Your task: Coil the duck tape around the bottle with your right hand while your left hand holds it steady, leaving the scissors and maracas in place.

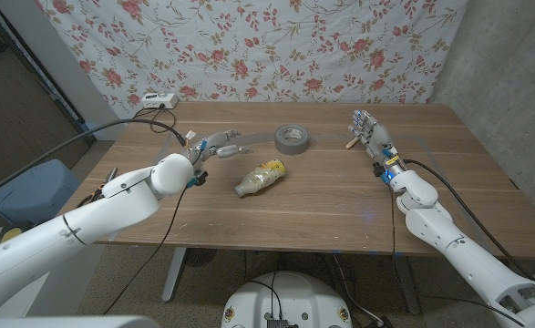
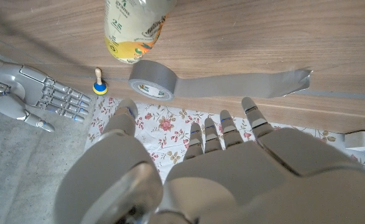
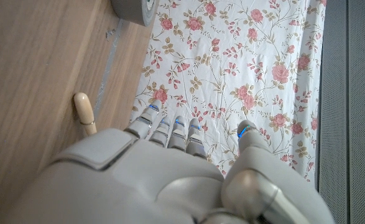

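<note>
Both robot hands hold nothing, fingers apart: left hand [image 1: 214,146] hovers over the wooden table [image 1: 322,205], right hand [image 1: 369,132] stands beside a wooden-handled maraca [image 1: 350,140]. Between them the yellow-labelled plastic bottle [image 1: 260,178] lies on its side, near the grey duct tape roll [image 1: 292,138].

A white power strip [image 1: 153,100] lies before the floral cloth [image 1: 249,46].
</note>
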